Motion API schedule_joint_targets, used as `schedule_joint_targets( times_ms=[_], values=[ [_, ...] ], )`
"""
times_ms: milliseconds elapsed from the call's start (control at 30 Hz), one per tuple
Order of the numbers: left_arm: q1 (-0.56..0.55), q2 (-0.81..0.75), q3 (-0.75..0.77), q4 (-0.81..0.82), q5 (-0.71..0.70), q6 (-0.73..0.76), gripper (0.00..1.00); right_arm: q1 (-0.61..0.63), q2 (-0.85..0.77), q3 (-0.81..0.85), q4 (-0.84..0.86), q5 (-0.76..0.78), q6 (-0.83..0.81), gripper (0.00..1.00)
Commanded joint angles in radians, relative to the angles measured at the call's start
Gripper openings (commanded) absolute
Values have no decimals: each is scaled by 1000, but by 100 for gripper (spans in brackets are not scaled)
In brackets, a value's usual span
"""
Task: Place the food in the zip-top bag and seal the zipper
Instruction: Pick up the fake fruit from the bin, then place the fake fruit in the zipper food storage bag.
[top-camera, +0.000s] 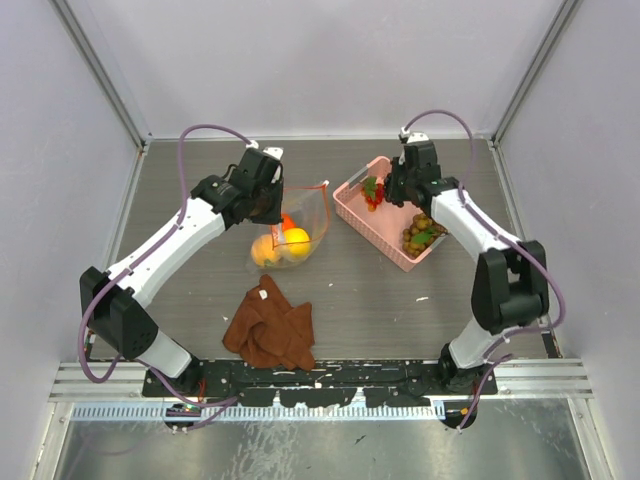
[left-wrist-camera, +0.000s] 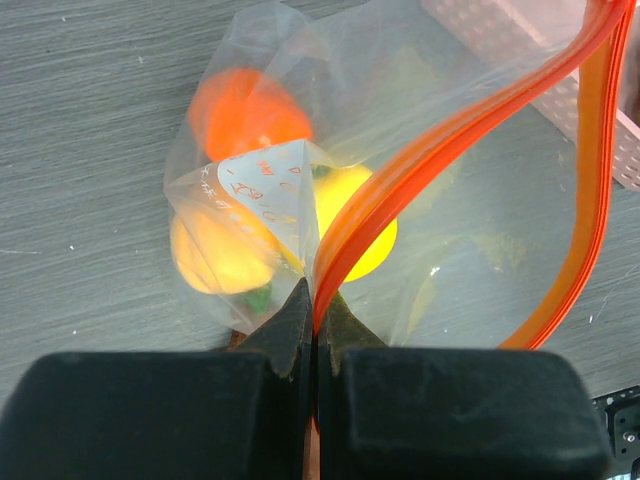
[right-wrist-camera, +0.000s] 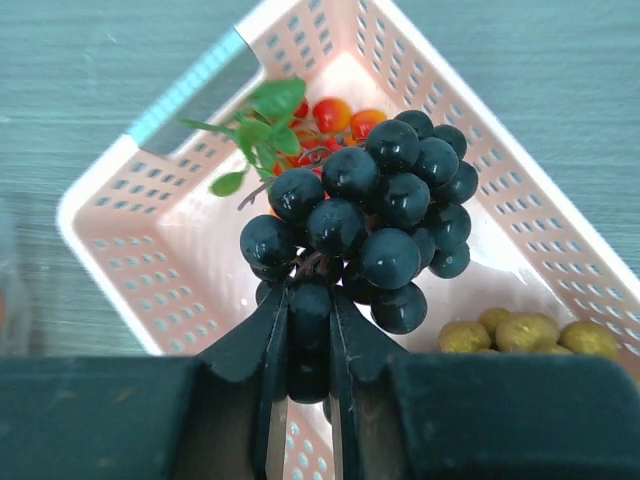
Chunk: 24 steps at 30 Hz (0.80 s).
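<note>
The left gripper (left-wrist-camera: 315, 320) has its jaws pressed on the zipper (left-wrist-camera: 450, 150) of the zip-top bag (top-camera: 312, 208), which lies just left of the pink basket (right-wrist-camera: 150, 200); that arm reaches forward, elbow bent. The right gripper (right-wrist-camera: 308, 330) pinches the dark purple grapes (right-wrist-camera: 380, 200) over the basket, its arm stretched forward.

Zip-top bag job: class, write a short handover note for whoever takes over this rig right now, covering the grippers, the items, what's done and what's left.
Left gripper: shut on the zipper, holding the mouth of the zip-top bag open.
Right gripper: shut on the dark purple grapes, over the pink basket.
Done: the orange fruit and two yellow fruits are in the bag.
Left: bag the dark purple grapes, then the brownish-green grapes lying in the basket; finally seal the zipper.
</note>
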Motion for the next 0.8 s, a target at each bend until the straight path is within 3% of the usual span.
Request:
schedule_joint_targets(
  times_ms=[0, 233, 600, 767],
  values=[
    [5, -42, 34, 49, 12, -4, 0, 1, -143, 9, -55, -49, -14, 3],
    [4, -40, 5, 106, 57, -6, 0, 62, -290, 37, -154, -123, 6, 1],
    [5, -40, -12, 124, 76, 9, 0, 343, -406, 167, -277, -190, 21, 1],
    [5, -44, -29, 137, 95, 13, 0, 430, -417, 193, -274, -297, 33, 1]
  ],
)
